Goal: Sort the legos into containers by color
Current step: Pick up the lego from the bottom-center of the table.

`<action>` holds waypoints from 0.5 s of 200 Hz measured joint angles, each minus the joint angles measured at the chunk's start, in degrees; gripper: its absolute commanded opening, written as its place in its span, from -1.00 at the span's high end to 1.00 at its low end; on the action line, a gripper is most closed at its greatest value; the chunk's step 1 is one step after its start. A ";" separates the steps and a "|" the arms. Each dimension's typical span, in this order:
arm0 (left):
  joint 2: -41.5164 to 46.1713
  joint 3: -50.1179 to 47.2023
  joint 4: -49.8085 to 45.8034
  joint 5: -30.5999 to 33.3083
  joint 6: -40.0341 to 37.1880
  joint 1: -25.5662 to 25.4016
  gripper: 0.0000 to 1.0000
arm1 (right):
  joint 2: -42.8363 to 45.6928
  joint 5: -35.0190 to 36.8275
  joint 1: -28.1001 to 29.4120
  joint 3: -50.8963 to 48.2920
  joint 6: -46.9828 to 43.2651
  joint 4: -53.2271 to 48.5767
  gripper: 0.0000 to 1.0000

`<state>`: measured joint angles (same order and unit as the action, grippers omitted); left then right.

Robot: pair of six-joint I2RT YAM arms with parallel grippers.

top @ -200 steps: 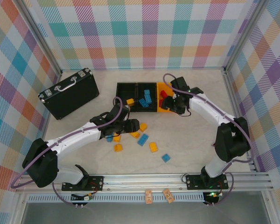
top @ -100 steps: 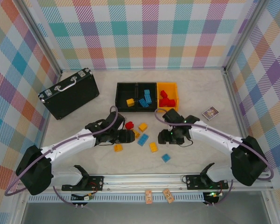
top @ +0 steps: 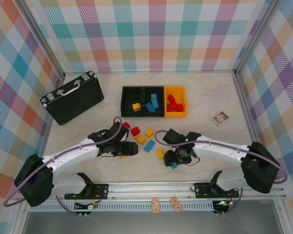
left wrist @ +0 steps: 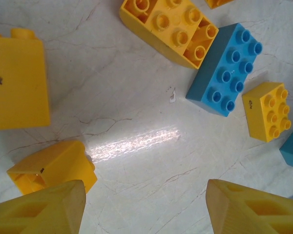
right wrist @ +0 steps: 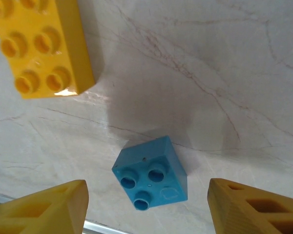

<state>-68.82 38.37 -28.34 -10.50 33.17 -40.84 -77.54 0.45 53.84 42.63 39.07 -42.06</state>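
Three bins stand in a row at the back: a black one (top: pixel 128 95) with a yellow brick (top: pixel 136 107), a black one (top: pixel 158 92) with blue bricks (top: pixel 152 104), and an orange one (top: pixel 181 111) with red bricks (top: pixel 173 103). Loose red (top: pixel 135 130), yellow (top: pixel 149 132) and blue (top: pixel 149 146) legos lie mid-table. My left gripper (top: pixel 129 149) (left wrist: pixel 146 204) is open over bare table, a yellow brick (left wrist: pixel 53 168) beside its left finger. My right gripper (top: pixel 176 159) (right wrist: pixel 146 200) hangs open, straddling a small blue brick (right wrist: pixel 151 178) without touching it.
A larger black case (top: pixel 72 96) with metal trim lies at the back left. A small card (top: pixel 219 118) lies at the right. In the left wrist view a blue eight-stud brick (left wrist: pixel 224 70) touches a yellow one (left wrist: pixel 168 27). A yellow brick (right wrist: pixel 41 46) lies beyond my right gripper.
My right gripper has come from the orange bin down to the front, over the small blue brick. The left gripper has slid nearer the front edge, uncovering two red bricks.
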 measured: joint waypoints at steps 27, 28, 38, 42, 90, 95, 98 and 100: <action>0.37 -0.72 -0.04 -0.02 0.20 0.00 -0.32 | -4.44 1.53 2.29 0.13 0.39 -0.07 -0.18; 0.37 -0.72 -0.04 -0.02 0.22 0.00 -0.32 | -4.57 1.57 2.36 0.13 0.39 -0.07 -0.18; 0.39 -0.74 0.02 -0.02 0.24 0.00 -0.32 | -6.03 2.32 3.02 0.33 0.68 -0.20 -0.05; 0.39 -0.74 0.09 -0.02 0.26 0.00 -0.32 | -6.47 2.62 3.21 0.48 0.50 -0.33 0.03; 0.42 -0.74 0.31 -0.02 0.26 0.00 -0.32 | -7.15 6.19 3.56 3.67 0.90 -1.79 0.35; 0.42 -0.74 0.39 -0.02 0.26 0.00 -0.32 | -7.15 6.47 3.56 4.15 0.90 -1.97 0.35; 0.42 -0.74 0.42 -0.02 0.26 0.00 -0.32 | -7.13 6.64 3.56 4.46 0.90 -2.10 0.35; 0.42 -0.74 0.44 0.00 0.26 0.00 -0.32 | -7.13 6.71 3.56 4.70 0.90 -2.19 0.36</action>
<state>-68.40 37.63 -27.90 -10.50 33.43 -40.84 -84.66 7.16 57.41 47.33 39.97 -44.25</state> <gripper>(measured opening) 0.660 0.338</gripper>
